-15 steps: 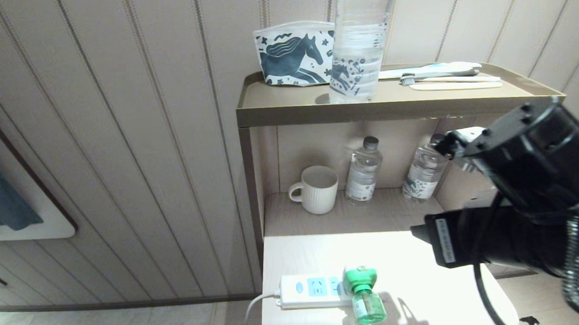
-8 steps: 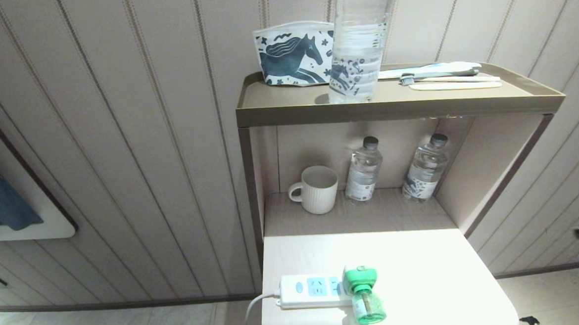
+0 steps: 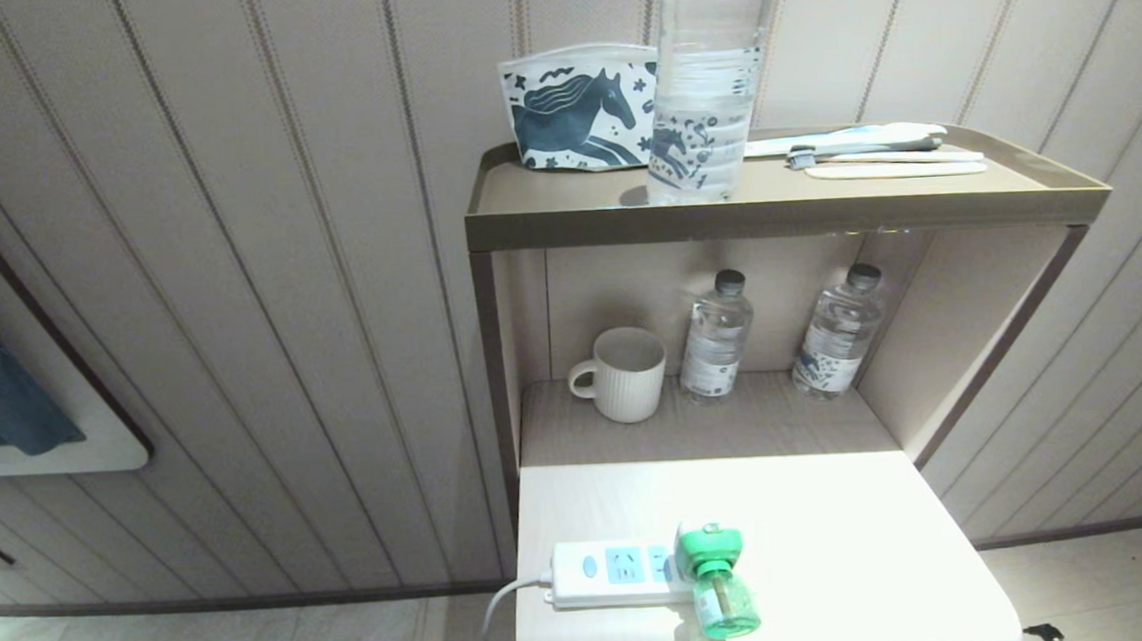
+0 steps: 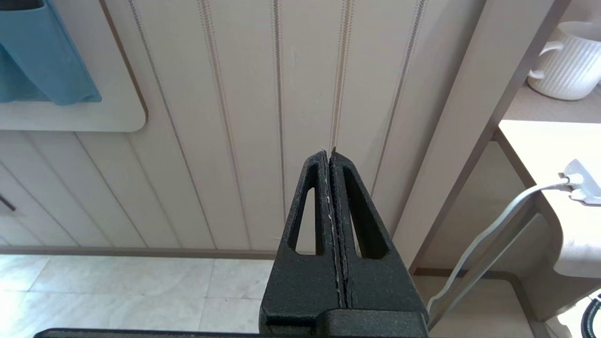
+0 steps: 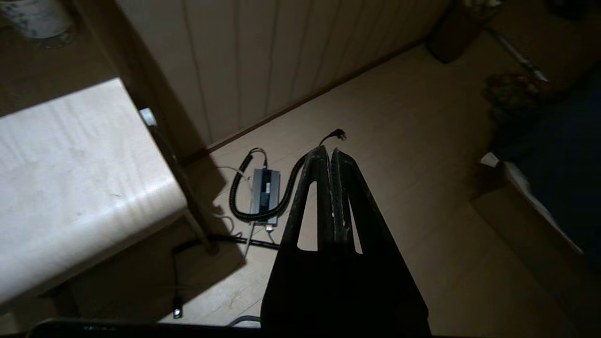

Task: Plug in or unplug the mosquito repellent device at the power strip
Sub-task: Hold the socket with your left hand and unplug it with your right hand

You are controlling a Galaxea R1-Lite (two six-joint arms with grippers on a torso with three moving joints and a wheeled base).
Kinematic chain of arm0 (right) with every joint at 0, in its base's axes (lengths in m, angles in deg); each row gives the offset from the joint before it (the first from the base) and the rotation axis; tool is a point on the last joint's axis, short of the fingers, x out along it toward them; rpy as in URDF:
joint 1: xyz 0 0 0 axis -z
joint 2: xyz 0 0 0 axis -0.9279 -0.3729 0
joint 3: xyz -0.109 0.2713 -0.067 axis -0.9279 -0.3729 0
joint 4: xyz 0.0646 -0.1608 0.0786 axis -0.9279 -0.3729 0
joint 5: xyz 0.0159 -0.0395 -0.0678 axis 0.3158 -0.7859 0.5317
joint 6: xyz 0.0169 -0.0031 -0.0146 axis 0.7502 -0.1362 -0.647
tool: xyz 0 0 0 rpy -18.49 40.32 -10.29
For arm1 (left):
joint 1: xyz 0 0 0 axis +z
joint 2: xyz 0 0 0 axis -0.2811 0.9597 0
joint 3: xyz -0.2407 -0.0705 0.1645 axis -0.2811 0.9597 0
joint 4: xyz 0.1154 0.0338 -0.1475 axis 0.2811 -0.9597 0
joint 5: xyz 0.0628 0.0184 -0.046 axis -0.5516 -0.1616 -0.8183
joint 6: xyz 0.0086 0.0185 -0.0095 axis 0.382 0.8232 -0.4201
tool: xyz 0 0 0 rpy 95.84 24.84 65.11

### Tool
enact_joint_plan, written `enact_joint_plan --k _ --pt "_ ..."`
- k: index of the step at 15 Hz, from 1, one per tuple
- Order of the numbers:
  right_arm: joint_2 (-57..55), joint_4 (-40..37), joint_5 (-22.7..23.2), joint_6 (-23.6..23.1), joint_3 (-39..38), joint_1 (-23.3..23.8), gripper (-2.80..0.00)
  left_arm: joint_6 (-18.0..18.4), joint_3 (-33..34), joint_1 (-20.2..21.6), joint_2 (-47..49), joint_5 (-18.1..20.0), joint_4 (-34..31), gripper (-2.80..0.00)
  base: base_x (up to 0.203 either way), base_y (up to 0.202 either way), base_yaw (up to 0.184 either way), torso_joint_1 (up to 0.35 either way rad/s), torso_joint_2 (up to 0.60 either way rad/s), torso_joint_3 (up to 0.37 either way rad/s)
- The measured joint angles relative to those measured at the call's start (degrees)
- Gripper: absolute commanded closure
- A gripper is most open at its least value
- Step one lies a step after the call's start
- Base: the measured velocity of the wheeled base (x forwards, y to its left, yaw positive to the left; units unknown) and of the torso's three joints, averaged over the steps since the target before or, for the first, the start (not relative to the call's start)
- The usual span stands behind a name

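The mosquito repellent device [image 3: 713,575], green head and a green liquid bottle, sits plugged into the right end of the white power strip [image 3: 615,572] on the pale tabletop [image 3: 837,541]. The strip's white cord [image 3: 503,607] hangs off the table's left edge and shows again as the cord [image 4: 497,225] in the left wrist view. Neither arm appears in the head view. My left gripper [image 4: 328,152] is shut and empty, facing the panelled wall left of the table. My right gripper [image 5: 327,151] is shut and empty, over the floor right of the table.
A white mug [image 3: 623,373] and two small water bottles [image 3: 716,337] [image 3: 840,331] stand in the open shelf behind the table. The top shelf holds a large bottle [image 3: 705,79], a horse-print pouch [image 3: 579,105] and toiletries. A power adapter with coiled cable [image 5: 264,190] lies on the floor.
My right arm, which filled the right of the head view a second ago, has swung out of it. The device and the strip have not moved.
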Motion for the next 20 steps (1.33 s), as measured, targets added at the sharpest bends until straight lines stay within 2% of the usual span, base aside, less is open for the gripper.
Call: enact_joint_plan --k 1,3,5,9,11,14,16,18,20 --pt "3.3 1.5 2.4 -3.2 -3.0 3.3 0.0 0.0 0.0 0.0 0.0 0.0 0.0 0.0 0.0 0.0 0.0 0.0 0.0 0.0" --pt "7.4 7.8 6.7 -6.3 -10.0 6.4 0.0 0.0 0.0 0.0 0.0 0.0 0.0 0.0 0.0 0.0 0.0 0.0 0.0 0.0" --pt "9.5 16.5 9.9 -7.3 -17.2 7.6 0.0 0.0 0.0 0.0 0.0 0.0 0.0 0.0 0.0 0.0 0.0 0.0 0.0 0.0" --pt "11.2 34.3 22.7 -11.5 -30.7 7.9 0.0 0.0 0.0 0.0 0.0 0.0 0.0 0.0 0.0 0.0 0.0 0.0 0.0 0.0" --pt "11.5 37.3 28.6 -14.6 -35.2 7.4 0.0 0.0 0.0 0.0 0.0 0.0 0.0 0.0 0.0 0.0 0.0 0.0 0.0 0.0" --pt "11.8 43.1 33.5 -16.4 -42.3 7.2 0.0 0.0 0.0 0.0 0.0 0.0 0.0 0.0 0.0 0.0 0.0 0.0 0.0 0.0" --pt "11.8 47.2 39.0 -18.1 -45.7 7.2 0.0 0.0 0.0 0.0 0.0 0.0 0.0 0.0 0.0 0.0 0.0 0.0 0.0 0.0" --pt "12.0 46.6 40.4 -19.3 -46.7 7.1 0.0 0.0 0.0 0.0 0.0 0.0 0.0 0.0 0.0 0.0 0.0 0.0 0.0 0.0" --pt "12.5 46.6 40.5 -19.9 -46.9 4.8 0.0 0.0 0.0 0.0 0.0 0.0 0.0 0.0 0.0 0.0 0.0 0.0 0.0 0.0"
